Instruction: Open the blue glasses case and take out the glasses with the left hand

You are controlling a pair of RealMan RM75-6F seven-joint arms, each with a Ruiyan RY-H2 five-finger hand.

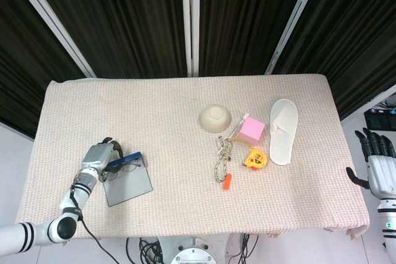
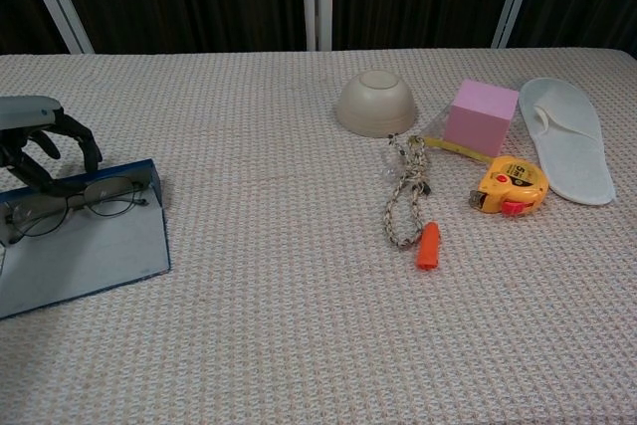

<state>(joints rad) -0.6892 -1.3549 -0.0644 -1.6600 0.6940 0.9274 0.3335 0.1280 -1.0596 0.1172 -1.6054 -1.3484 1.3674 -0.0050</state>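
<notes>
The blue glasses case point(image 2: 85, 256) lies open at the table's near left, its grey inside facing up, and also shows in the head view point(image 1: 130, 183). The thin-framed glasses point(image 2: 80, 204) rest along its far rim point(image 1: 127, 165). My left hand point(image 2: 40, 141) arches over the case's far left end with fingers apart. Its fingertips reach down by the glasses' left lens, and nothing is lifted point(image 1: 102, 157). My right hand point(image 1: 376, 160) hangs off the table's right side, fingers spread and empty.
An upturned beige bowl point(image 2: 375, 104), pink cube point(image 2: 483, 116), yellow tape measure point(image 2: 510, 186), looped rope point(image 2: 406, 196) with an orange piece point(image 2: 428, 245) and a white slipper point(image 2: 569, 139) lie at centre and right. The table's left edge is well away from the case.
</notes>
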